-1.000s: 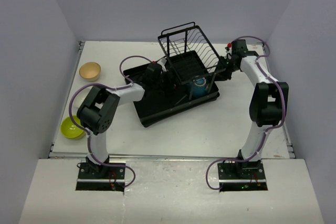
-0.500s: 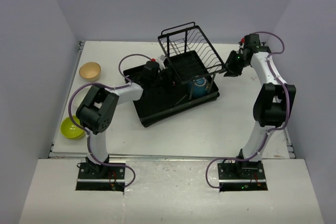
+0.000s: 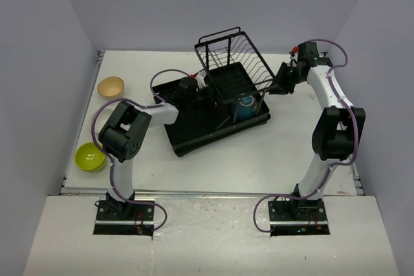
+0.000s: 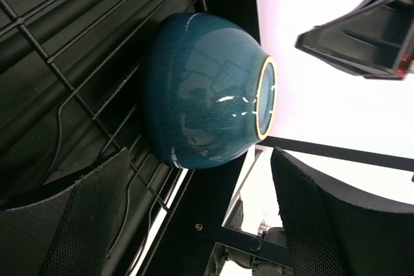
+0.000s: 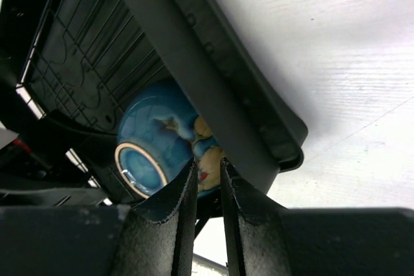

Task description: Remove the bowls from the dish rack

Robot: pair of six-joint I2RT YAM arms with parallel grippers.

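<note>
Now right gripper (image 5: 207,163), closed and empty, has backed off black ribbed dish rack (image 3: 194,134); left gripper (image 4: 202,179), jaws spread, flanks dark blue glazed bowl (image 4: 207,95), ready for grasping

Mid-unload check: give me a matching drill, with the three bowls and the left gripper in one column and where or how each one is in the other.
Things:
1. dark blue bowl
2. cream bowl
3. lime bowl
4. left gripper

Place or state:
A. on the table, left edge, nearer the arm bases
B. open, holding nothing
C. inside the dish rack
D. on the table, left side, farther from the arm bases

Pairs: 1-C, 2-D, 3-A, 4-B
</note>
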